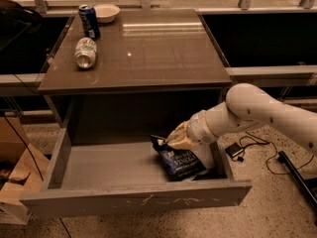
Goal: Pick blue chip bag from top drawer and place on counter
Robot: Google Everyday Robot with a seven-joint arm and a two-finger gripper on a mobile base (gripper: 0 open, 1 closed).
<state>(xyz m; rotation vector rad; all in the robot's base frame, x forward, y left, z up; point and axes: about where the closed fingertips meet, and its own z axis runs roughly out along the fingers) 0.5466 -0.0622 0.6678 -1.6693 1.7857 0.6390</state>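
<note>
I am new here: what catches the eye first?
The white arm reaches from the right into the open top drawer, its gripper at the blue chip bag. On the counter, far left, stand a blue can and a bowl; a silver can lies nearby.

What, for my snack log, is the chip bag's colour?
Chip bag: dark navy, white lettering, camera view; gripper at its upper corner.
</note>
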